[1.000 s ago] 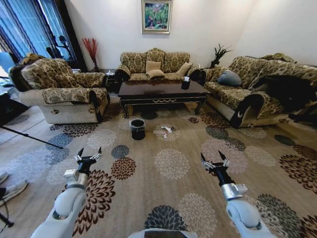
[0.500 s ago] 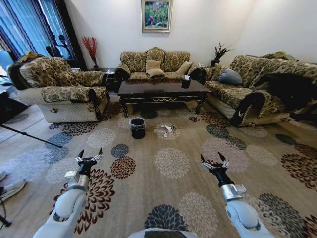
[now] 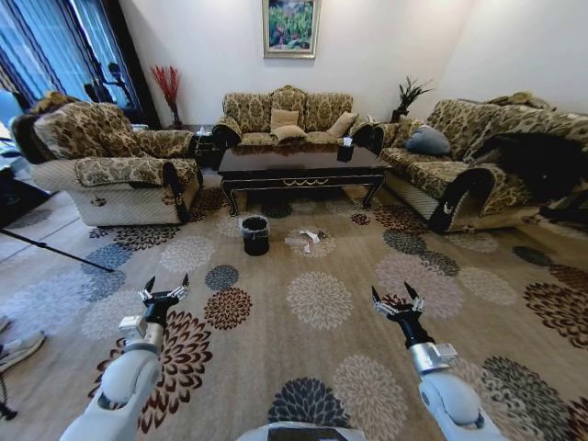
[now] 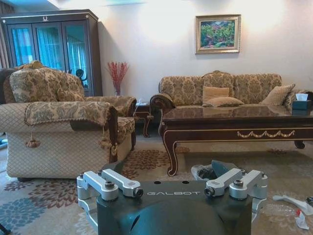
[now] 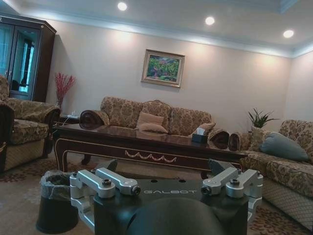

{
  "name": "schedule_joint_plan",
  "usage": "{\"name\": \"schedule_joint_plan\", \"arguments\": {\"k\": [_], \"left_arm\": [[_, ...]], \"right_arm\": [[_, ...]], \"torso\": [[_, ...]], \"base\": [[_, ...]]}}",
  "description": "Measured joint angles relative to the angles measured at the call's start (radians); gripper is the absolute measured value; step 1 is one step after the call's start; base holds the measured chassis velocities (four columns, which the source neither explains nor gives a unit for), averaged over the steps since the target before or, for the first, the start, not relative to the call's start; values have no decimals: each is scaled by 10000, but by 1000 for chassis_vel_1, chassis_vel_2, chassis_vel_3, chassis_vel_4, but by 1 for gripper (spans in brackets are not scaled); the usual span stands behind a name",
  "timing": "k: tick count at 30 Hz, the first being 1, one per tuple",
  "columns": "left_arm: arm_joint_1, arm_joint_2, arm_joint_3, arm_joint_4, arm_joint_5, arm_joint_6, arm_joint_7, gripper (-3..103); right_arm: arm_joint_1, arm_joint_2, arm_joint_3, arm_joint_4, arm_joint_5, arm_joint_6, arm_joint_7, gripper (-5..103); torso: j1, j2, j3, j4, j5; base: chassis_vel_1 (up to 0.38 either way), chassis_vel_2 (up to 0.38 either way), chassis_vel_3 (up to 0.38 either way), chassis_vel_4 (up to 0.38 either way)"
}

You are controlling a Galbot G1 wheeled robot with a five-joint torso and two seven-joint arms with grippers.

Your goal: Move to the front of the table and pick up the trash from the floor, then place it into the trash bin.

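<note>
Left pincer (image 3: 164, 293) and right pincer (image 3: 396, 299) both hung released, fingers spread, low over the floral carpet (image 3: 318, 303), well short of the coffee table. On the floor before the coffee table lay the trash (image 3: 309, 241), white scraps, just beside the black trash bin (image 3: 254, 235) with its bag folded over the rim.

The head camera looks down and forward across the carpet from well back. Both wrist cameras sit low, facing ahead; all three share the coffee table and bin (image 3: 254, 235).
</note>
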Motion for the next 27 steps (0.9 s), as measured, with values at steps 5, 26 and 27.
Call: {"name": "schedule_joint_plan", "arguments": {"k": [5,26,27], "left_arm": [[43,-21,-14,-8,3,-36,9,100],[5,-75,78,42,40,-24,-40,100],[-2,-76,83,51,41,-21,-40,100]], "right_arm": [[-25,44,14,0,-58,0,47,100],[-161,81,18,12,-124,44,-52,100],[-161,85,18,12,-126,45,-54,100]], "torso": [[-95,-228,-132,0,0],[-455,-1102,-648,0,0],[-470,-1138,-667,0,0]], "base": [[0,0,0,0],[0,0,0,0],[0,0,0,0]]}}
